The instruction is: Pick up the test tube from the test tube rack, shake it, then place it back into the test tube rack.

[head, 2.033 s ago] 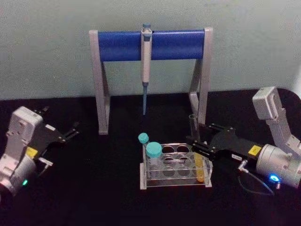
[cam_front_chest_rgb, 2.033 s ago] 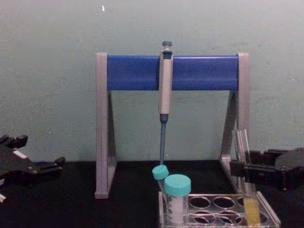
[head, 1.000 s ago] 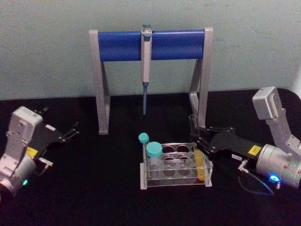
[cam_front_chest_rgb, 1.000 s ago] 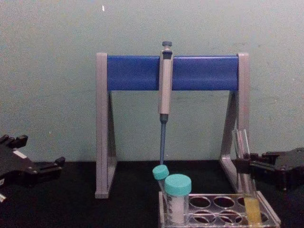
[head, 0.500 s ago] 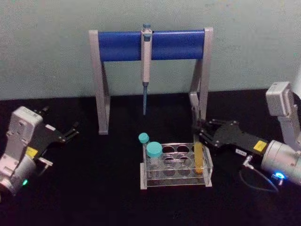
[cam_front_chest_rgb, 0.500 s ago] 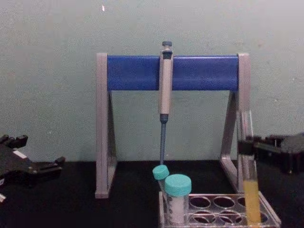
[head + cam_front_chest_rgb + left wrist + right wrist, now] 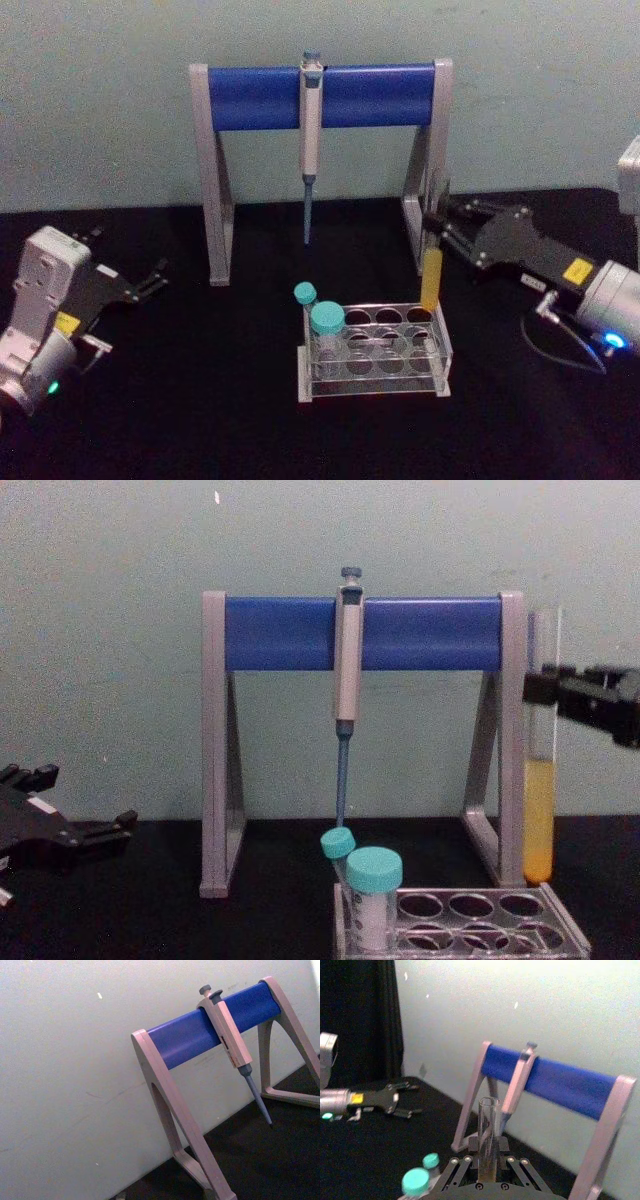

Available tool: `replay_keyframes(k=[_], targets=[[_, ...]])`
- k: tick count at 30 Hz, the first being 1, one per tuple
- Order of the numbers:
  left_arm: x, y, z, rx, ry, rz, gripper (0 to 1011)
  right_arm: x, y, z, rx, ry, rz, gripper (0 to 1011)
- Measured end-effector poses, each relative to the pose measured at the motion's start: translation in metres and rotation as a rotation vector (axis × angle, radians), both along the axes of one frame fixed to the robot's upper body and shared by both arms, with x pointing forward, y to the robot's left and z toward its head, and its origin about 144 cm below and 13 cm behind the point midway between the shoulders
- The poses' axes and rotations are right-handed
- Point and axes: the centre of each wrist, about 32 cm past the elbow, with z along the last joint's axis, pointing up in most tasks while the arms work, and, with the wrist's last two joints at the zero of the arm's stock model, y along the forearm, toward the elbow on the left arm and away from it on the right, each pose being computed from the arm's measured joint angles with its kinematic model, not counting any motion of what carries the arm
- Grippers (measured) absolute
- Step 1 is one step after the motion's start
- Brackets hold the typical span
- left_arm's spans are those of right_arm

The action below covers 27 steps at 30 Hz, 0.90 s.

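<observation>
The test tube (image 7: 432, 272), clear glass with yellow-orange liquid in its lower part, hangs upright, its round bottom just above the back right corner of the test tube rack (image 7: 370, 392). My right gripper (image 7: 437, 226) is shut on the tube's upper part. From the side, the test tube (image 7: 538, 810) is held by my right gripper (image 7: 545, 688) and ends a little above the rack (image 7: 495, 921). The right wrist view looks up the test tube (image 7: 488, 1130) between the fingers. My left gripper (image 7: 130, 260) rests open at the far left.
Two teal-capped tubes (image 7: 326, 321) stand in the rack's left holes. Behind the rack rises the grey-and-blue pipette stand (image 7: 250, 97) with a pipette (image 7: 311, 130) hanging from it; its right leg (image 7: 428, 190) is just behind the lifted tube. Black tabletop (image 7: 200, 400) surrounds the rack.
My right gripper has closed on the test tube and lifted it straight up out of the rack's front right hole. The left arm has not moved.
</observation>
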Motion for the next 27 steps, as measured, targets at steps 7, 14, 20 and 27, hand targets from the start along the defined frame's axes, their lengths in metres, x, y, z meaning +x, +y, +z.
replay_keyframes(k=[7,14,20,27], targets=[[0.000,0.000,0.000,0.000,0.000,0.000,1001,0.008,0.000,0.007,0.019,-0.068,-0.062,229],[0.000,0.000,0.000,0.000,0.000,0.000,1001,0.014,0.006,0.008,-0.002,-0.108,-0.129,228],[0.000,0.000,0.000,0.000,0.000,0.000,1001,0.021,0.012,0.005,0.015,-0.130,-0.132,229],[0.000,0.000,0.000,0.000,0.000,0.000,1001,0.025,0.018,0.000,0.090,-0.132,-0.048,229]])
